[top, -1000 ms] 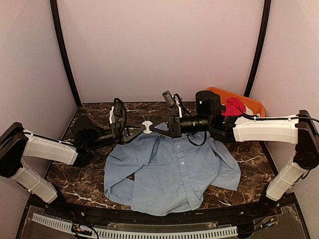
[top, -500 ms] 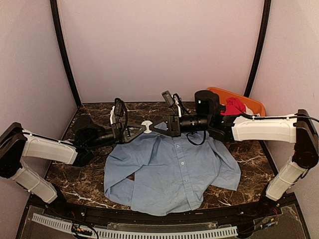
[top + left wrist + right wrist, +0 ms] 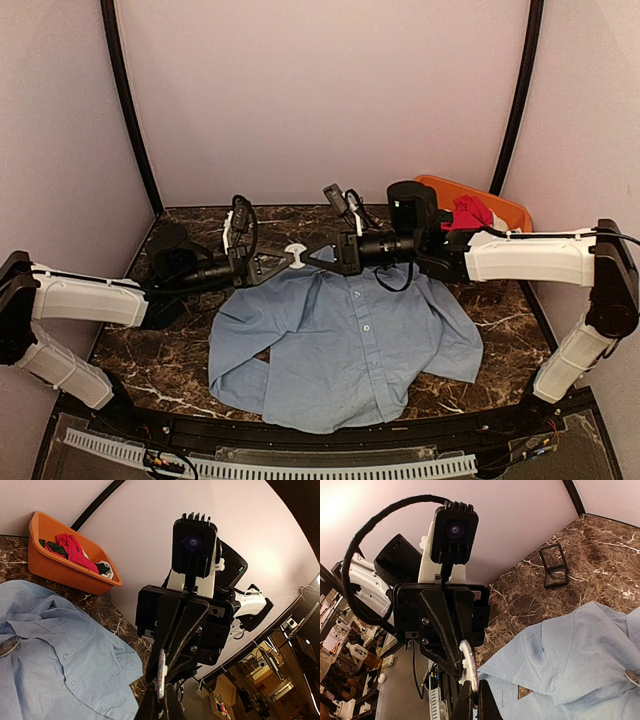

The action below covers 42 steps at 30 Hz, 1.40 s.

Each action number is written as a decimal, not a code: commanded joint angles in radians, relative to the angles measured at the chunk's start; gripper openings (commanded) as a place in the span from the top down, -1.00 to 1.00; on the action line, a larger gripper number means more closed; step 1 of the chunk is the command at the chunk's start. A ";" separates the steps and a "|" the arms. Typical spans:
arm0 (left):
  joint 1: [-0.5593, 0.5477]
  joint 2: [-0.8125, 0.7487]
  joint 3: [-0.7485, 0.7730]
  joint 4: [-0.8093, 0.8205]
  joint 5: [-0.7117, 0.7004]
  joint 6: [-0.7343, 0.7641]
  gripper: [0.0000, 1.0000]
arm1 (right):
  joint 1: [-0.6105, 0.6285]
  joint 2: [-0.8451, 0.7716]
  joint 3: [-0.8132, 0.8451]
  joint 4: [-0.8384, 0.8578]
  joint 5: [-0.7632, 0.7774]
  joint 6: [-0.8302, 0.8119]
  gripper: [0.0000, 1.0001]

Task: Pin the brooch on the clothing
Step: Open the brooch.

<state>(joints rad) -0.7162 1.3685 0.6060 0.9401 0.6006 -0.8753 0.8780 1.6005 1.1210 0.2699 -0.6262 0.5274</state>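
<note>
The brooch (image 3: 295,249) is a small round disc with a white back, held in the air over the clothing's collar. My left gripper (image 3: 283,258) comes at it from the left and my right gripper (image 3: 310,254) from the right, each shut on one edge. In the left wrist view the brooch (image 3: 161,671) stands edge-on between my fingers. The right wrist view shows the brooch (image 3: 469,667) and its white clip side. The clothing (image 3: 350,340), a light blue shirt, lies spread flat on the table. A small grey oval (image 3: 9,645) rests on it near the collar.
An orange bin (image 3: 503,208) with a red garment (image 3: 470,215) stands at the back right corner. A small black square frame (image 3: 555,566) lies on the marble table (image 3: 150,350) left of the shirt. Curved walls close in the back and sides.
My left gripper's jaws have closed onto the brooch's left edge, and the left forearm has shifted slightly. The right gripper and the brooch have stayed in place.
</note>
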 commanded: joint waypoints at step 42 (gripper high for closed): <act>0.077 -0.054 -0.090 0.068 -0.023 -0.045 -0.38 | 0.010 -0.137 -0.044 -0.133 0.237 -0.111 1.00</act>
<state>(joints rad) -0.6434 1.3693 0.5068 1.0939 0.5854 -0.9936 0.8936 1.5120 1.0866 0.1917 -0.5037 0.4496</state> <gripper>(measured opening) 0.663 0.008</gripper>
